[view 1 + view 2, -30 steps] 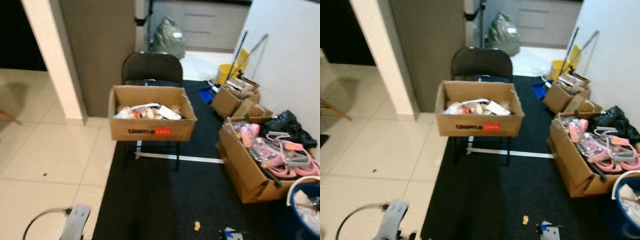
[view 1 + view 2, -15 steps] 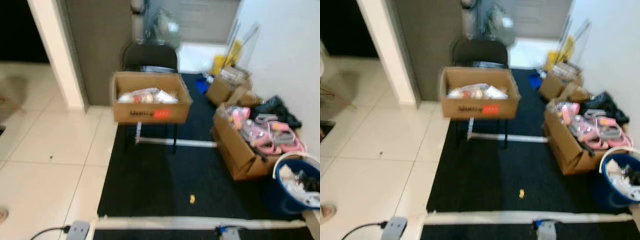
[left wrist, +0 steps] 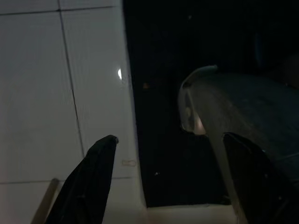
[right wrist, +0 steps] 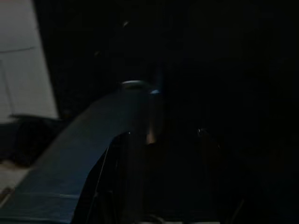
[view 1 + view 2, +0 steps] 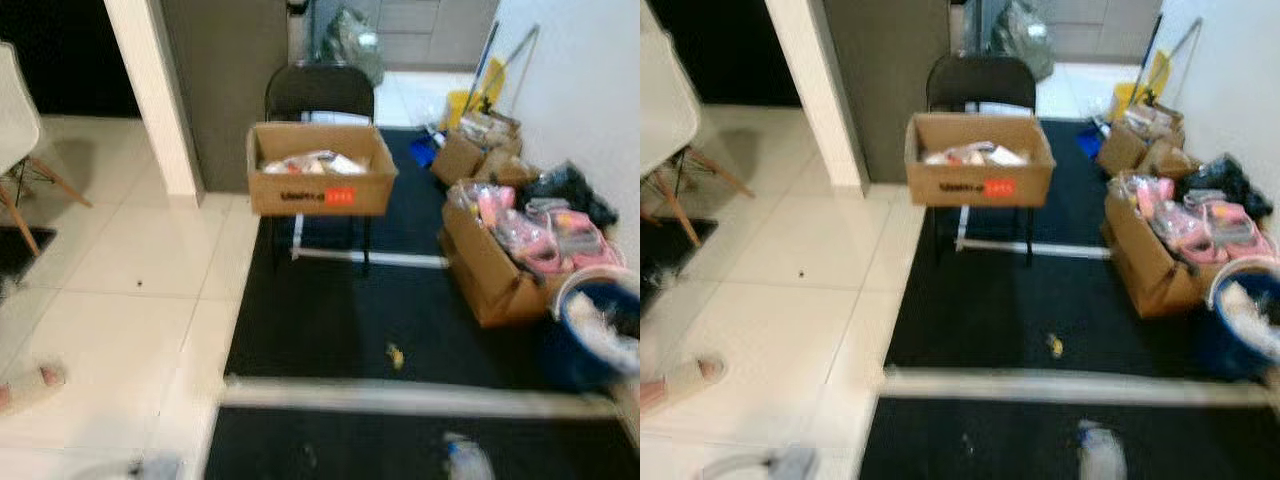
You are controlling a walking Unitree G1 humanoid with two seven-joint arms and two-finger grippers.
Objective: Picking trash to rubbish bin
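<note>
A small yellow scrap of trash (image 5: 394, 355) lies on the black mat (image 5: 330, 320), in front of the chair. The blue rubbish bin (image 5: 597, 335), lined in white and holding pale rubbish, stands at the mat's right edge. In the left wrist view my left gripper (image 3: 170, 140) hangs open over the border of white tile and black mat, holding nothing. The right wrist view is very dark; my right gripper (image 4: 159, 149) hangs low over the mat beside a bluish curved shape.
An open cardboard box (image 5: 320, 182) of mixed items sits on a black folding chair (image 5: 318, 95). Boxes with pink items (image 5: 500, 255) line the right wall. A pale strip (image 5: 400, 397) crosses the mat. On the left stand a white chair (image 5: 15, 130), a slipper (image 5: 30, 385) and a pillar (image 5: 150, 90).
The whole picture has drawn back and shifted right, so the camera has moved away. More tile floor, the white chair and the slipper have come into view. The trash and bin lie where they were.
</note>
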